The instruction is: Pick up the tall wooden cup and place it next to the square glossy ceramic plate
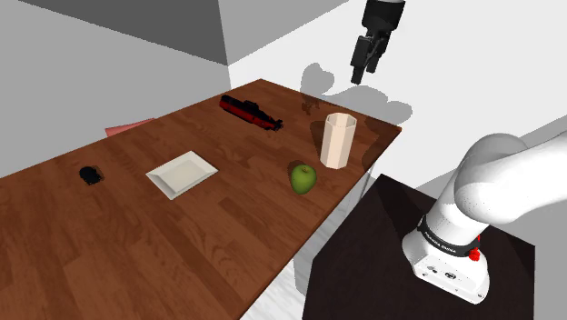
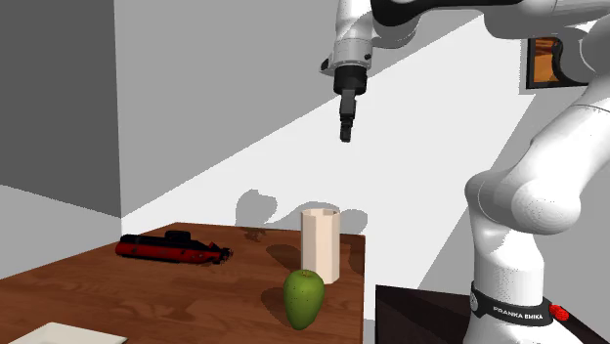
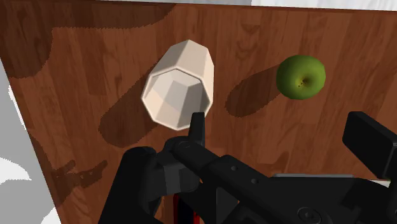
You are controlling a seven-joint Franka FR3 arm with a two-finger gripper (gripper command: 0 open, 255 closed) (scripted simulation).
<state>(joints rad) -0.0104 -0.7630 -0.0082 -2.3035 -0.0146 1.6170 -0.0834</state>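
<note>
The pale cup (image 1: 337,139) stands upright, mouth up, long axis vertical, below the tool (image 1: 362,75), its fingers apart.

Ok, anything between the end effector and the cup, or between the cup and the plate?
Nothing visible. The end effector hangs open, well above the cup. Bare table runs to the plate; the apple sits close beside that path.
</note>
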